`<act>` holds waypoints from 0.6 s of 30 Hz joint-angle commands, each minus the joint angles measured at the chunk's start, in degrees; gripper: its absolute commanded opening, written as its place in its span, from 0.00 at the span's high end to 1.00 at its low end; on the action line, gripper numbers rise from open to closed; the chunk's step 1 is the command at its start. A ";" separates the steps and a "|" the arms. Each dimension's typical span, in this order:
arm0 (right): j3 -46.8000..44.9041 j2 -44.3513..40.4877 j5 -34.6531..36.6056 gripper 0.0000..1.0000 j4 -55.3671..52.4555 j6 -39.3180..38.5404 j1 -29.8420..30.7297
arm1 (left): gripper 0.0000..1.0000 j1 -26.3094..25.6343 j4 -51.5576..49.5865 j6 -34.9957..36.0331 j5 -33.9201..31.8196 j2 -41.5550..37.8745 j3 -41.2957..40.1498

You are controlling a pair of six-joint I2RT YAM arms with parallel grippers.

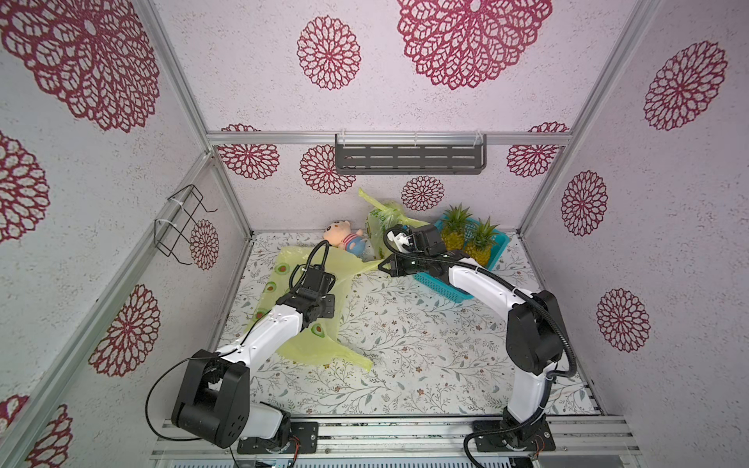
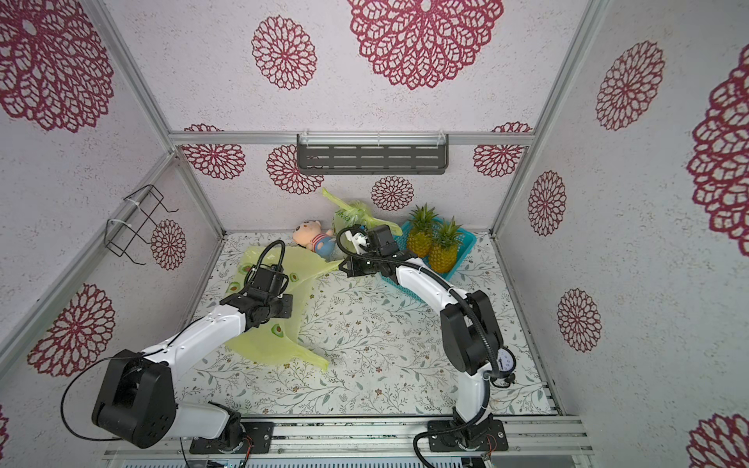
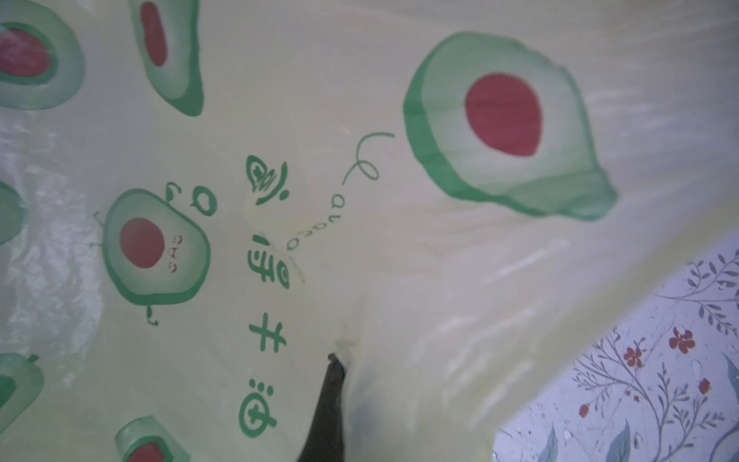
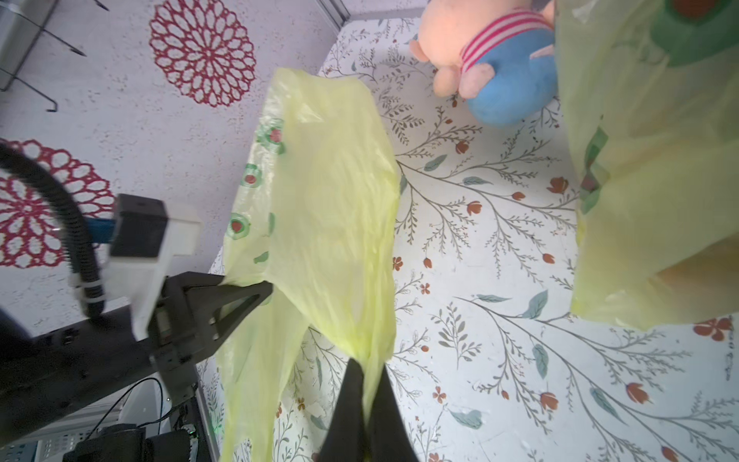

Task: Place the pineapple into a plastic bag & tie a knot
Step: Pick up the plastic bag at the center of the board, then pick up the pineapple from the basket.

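The plastic bag (image 1: 320,348) is floppy and partly lifted off the table (image 1: 405,344), on the left side. The left gripper (image 3: 335,362) has hold of the middle of the bag. Its jaws are closed all the way, with a bit of thin plastic pinched between them. The right gripper (image 4: 360,368) is closed tight too, and it holds one bunched end of the bag well above the table. The front pineapple (image 1: 480,247) and the back pineapple (image 1: 454,233) stand in the blue basket (image 1: 454,291) at the back right, well apart from the bag, so no fruit is in this bag yet. A soft toy (image 1: 342,237) and a full bag (image 1: 383,221) sit near the back wall. I think the job now is to pull the bag open. That could go wrong. The plastic is thin and slippery, so it may slide out of a pinch if the arms pull apart too fast. If the left gripper has caught both layers, the bag will not open at all. A hard tug could tear it. The right arm reaches over the basket, so a low move could knock a pineapple over.
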 commanded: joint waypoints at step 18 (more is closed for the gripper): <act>-4.20 -16.54 17.16 0.14 -4.41 -5.01 -16.38 | 0.99 6.88 -23.16 -4.33 12.50 1.92 17.39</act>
